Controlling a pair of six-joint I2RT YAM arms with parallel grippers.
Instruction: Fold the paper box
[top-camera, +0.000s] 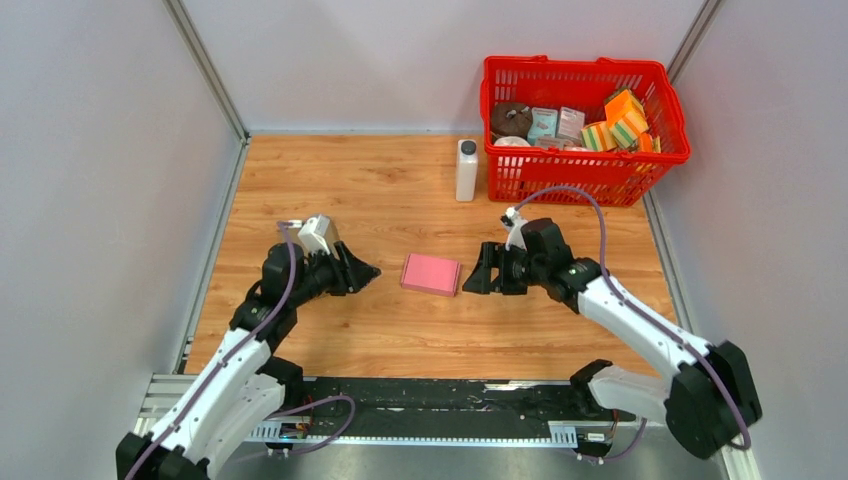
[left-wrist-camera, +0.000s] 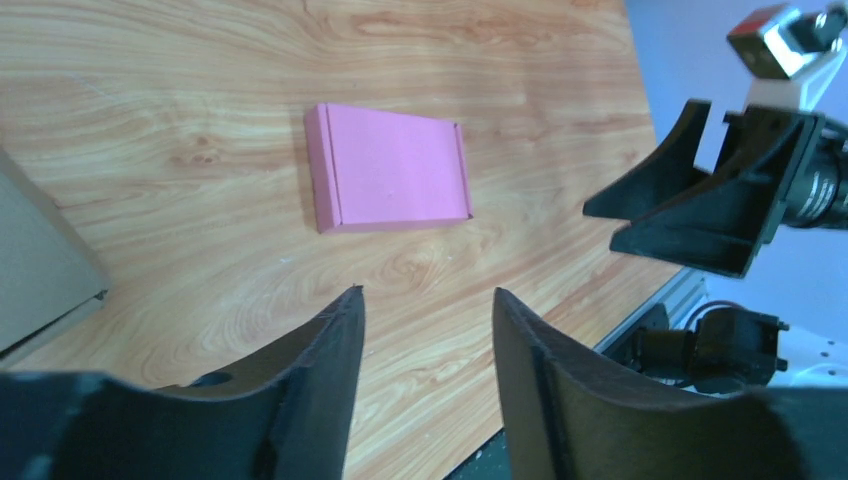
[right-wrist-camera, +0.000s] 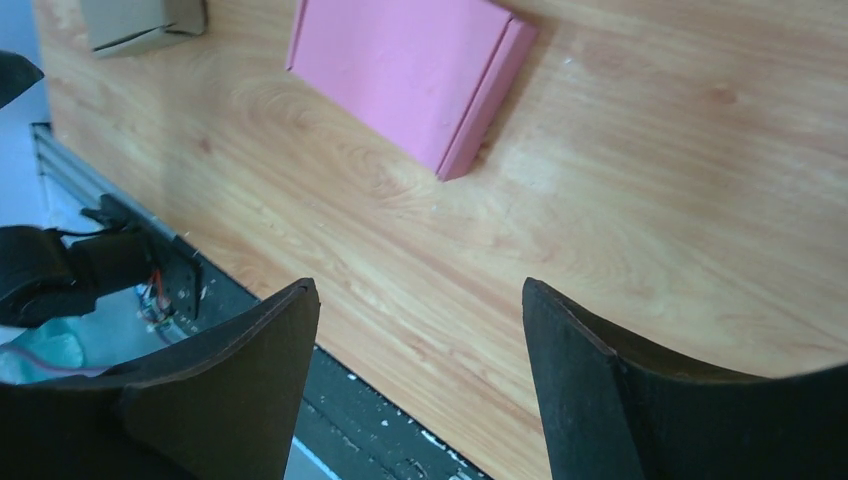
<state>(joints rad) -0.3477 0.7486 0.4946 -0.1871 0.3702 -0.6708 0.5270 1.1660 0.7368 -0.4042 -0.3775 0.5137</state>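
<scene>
**Two Open Claws Wait Beside a Pink Box**

The pink box (top-camera: 431, 274) lies flat in the middle of the wooden table (top-camera: 380, 190). It looks shut, with its lid down and its sides tucked in. Nothing is touching it.

The left claw (top-camera: 370, 272) sits at 9 o'clock from the box, a little way off. Its two fingers are spread apart and hold nothing. The right claw (top-camera: 470, 283) sits at 3 o'clock from the box, just beside its edge. Its fingers are spread wide and hold nothing too.

Both claws point in at the box from either side, well above the table. This is likely so that each one can reach a side of the box without bumping the other. Being open lets them push a flap or pinch an edge if they need to.

A white bottle (top-camera: 467, 170) stands at about 1 o'clock from the box, well apart from it. A red basket (top-camera: 585, 160) full of small things sits just beside the bottle, in the far right corner. Both are out of the way, so the arms have room to work.

The folding looks nearly done or done, since the box seems closed.
</scene>
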